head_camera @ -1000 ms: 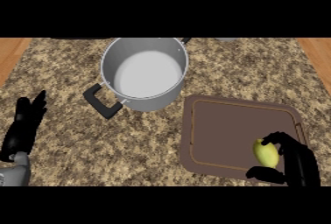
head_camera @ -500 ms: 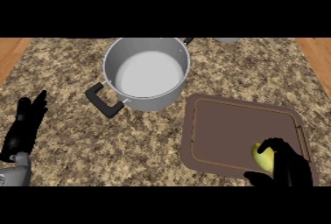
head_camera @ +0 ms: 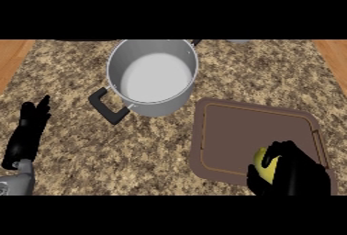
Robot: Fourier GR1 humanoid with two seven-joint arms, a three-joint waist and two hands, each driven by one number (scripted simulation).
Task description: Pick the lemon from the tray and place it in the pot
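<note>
- We see the small yellow lemon (head_camera: 264,166) at about 5 o'clock in the head view, over the middle of the near side of the brown rounded-rectangle tray (head_camera: 237,133).
- Our black right hand (head_camera: 295,176) is curled round the lemon: fingers wrap its top and right side, thumb shows low at its left. Only the lemon's left face is visible; the rest is hidden by the hand.
- We cannot tell whether the lemon touches the tray surface or sits just above it.
- The tray lies flat at 4 o'clock on the speckled brown granite counter (head_camera: 81,59), with a thin lighter inset line running inside its rim.
- The round grey metal pot (head_camera: 153,75) stands upright at 11–12 o'clock, well apart from the lemon, its near wall just beside the tray's far left corner. Pale inside; we see nothing in it.
- One black pot handle (head_camera: 106,105) sticks out toward 7 o'clock; a second dark bit shows at the far rim near 1 o'clock.
- Our black left hand (head_camera: 28,131) rests at 8–9 o'clock near the left edge, fingers straight and together, pointing up, holding nothing.
- Wooden strips (head_camera: 13,57) flank the counter at left and right.
</note>
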